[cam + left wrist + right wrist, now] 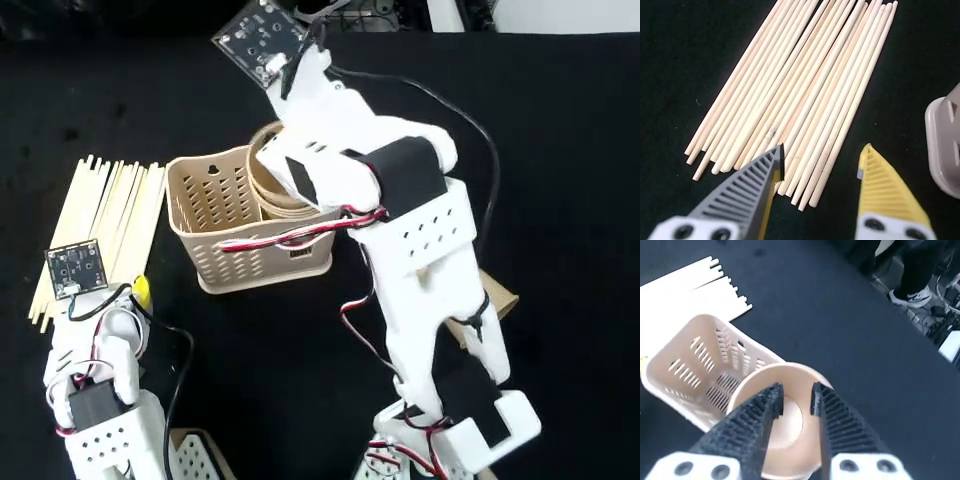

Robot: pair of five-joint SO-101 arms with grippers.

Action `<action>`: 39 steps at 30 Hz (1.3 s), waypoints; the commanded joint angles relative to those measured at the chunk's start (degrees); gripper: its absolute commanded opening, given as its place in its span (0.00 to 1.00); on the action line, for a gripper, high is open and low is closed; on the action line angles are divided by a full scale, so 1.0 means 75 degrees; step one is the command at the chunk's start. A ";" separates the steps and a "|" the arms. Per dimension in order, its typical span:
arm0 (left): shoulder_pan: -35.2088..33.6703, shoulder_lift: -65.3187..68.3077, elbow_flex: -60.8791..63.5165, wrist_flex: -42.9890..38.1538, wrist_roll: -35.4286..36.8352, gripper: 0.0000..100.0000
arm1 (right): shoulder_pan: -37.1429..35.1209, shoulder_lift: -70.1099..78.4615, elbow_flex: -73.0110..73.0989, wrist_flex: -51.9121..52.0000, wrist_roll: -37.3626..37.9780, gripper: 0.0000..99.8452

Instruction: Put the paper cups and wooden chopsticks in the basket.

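Black tabletop carries everything. At centre of the high view, the paper cup leans at the basket's right end under the right gripper; whether that gripper holds the cup cannot be told. At left, the left gripper hangs spread above the wooden chopsticks. Judged next move: descend and clamp the chopsticks.

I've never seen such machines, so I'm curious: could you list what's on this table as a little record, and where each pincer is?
table: black surface
basket: beige, slotted, mid-table
chopsticks: bundle lying flat on the table beside the basket
paper cup: at the basket's end, in or just over its mouth
left pincer: open, over the chopsticks' near ends
right pincer: over the cup's mouth
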 commanded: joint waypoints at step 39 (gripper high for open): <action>0.0111 -0.0047 0.0135 0.0023 -0.0105 0.25 | 0.8428 -0.7285 1.1376 -0.1453 1.2062 0.23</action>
